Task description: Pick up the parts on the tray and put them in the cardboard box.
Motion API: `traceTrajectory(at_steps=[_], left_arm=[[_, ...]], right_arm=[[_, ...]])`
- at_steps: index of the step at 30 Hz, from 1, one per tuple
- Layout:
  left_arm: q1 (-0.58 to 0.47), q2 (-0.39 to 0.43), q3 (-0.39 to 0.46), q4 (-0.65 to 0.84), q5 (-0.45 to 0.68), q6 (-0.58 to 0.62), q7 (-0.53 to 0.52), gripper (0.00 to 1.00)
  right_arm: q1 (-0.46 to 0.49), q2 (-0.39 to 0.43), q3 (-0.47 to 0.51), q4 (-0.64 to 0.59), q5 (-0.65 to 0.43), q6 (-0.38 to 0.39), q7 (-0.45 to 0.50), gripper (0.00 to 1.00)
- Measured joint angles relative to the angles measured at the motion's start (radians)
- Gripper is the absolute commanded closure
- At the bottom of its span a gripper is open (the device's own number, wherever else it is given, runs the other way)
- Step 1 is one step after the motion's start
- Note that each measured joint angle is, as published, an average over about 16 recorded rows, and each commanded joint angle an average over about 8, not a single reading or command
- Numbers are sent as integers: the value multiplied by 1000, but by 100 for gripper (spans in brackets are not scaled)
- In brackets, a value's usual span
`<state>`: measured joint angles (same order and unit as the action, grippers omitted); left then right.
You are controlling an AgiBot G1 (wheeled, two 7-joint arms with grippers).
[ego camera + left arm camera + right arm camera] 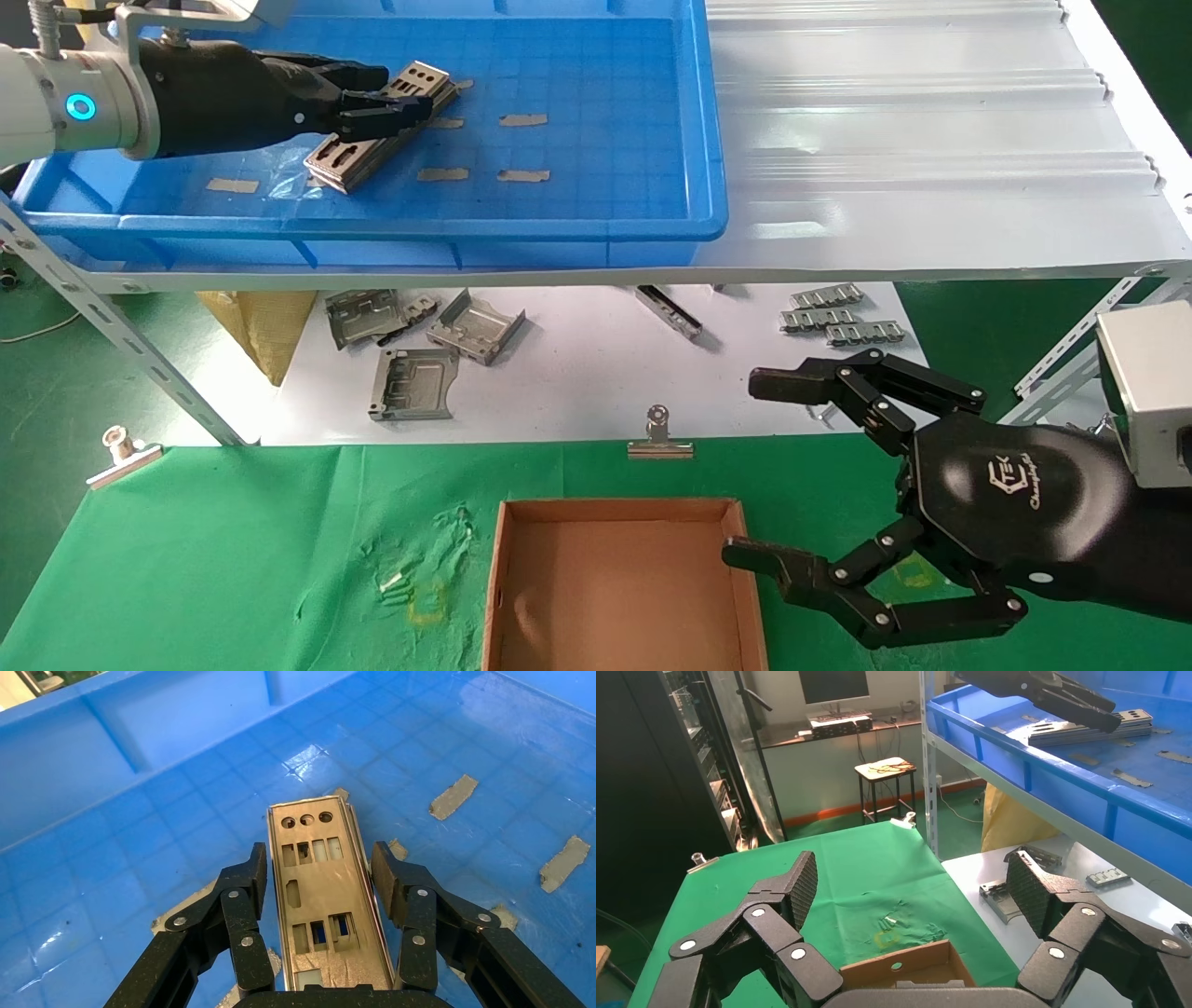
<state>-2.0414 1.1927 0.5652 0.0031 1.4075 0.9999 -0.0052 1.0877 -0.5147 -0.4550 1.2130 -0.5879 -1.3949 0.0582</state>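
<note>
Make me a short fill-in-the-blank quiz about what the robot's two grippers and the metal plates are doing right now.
1. The left gripper straddles the stack of parts with its fingers ____.
2. The parts lie inside the ____ tray.
3. The right gripper hangs open beside the ____ box.
4. Inside, the cardboard box is ____.

Missing words: closed; blue; cardboard; empty

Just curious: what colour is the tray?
Bright blue tray, clearest in the left wrist view.
</note>
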Motion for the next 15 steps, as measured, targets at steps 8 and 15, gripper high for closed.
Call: traceTrajectory(at_steps=[8,15], left_arm=[[1,1,-2,-3,-3,-7,3,100],[0,0,-4,-4,-5,-8,3,100]], right_arm=[[0,0,0,0,0,0,0,0],[0,0,0,0,0,0,0,0]])
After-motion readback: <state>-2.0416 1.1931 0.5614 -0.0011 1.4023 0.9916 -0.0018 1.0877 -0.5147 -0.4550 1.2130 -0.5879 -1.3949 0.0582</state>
